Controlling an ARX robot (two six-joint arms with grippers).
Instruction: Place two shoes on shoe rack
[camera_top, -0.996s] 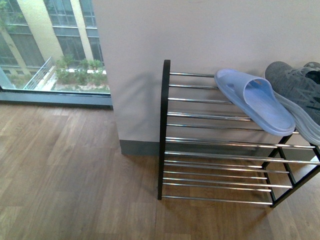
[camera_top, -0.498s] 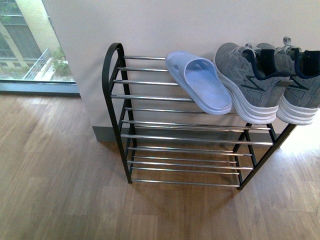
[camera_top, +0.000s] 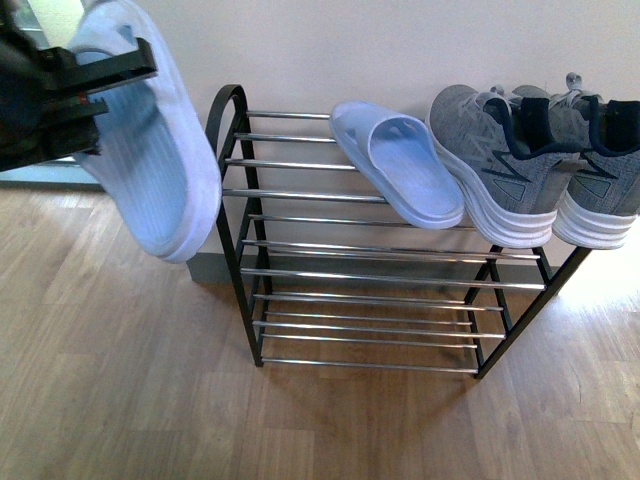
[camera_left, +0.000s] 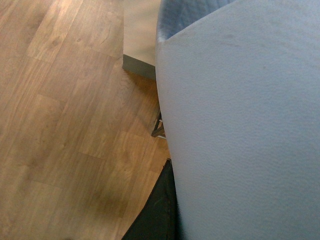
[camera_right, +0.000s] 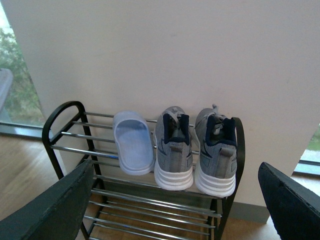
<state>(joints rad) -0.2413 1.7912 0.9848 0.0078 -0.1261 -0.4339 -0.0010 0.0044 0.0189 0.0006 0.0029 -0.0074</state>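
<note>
Left hand (camera_top: 70, 90) is nearest, up at the left of the front view, clamped on a light blue slipper (camera_top: 150, 150). Slipper hangs footbed-out, heel down, above the wood floor (camera_top: 120, 380) and just left of the shoe rack (camera_top: 232, 200), overlapping its black side frame in that view. Left wrist view is mostly filled by the slipper's pale surface (camera_left: 240, 130), floor beside it.

Right hand (camera_right: 175, 210): two dark fingers (camera_right: 55, 205) spread wide apart, nothing between them, held in front of the rack.

Top tier of the rack, against the white wall (camera_top: 400, 40): second blue slipper (camera_top: 398, 163) lying sole-down, angled, then the two shoes (camera_top: 540, 165) side by side at the right end, toes to the wall, heels over the front rod. Slipper and nearest sneaker touch. Lower tiers are bare rods.
</note>
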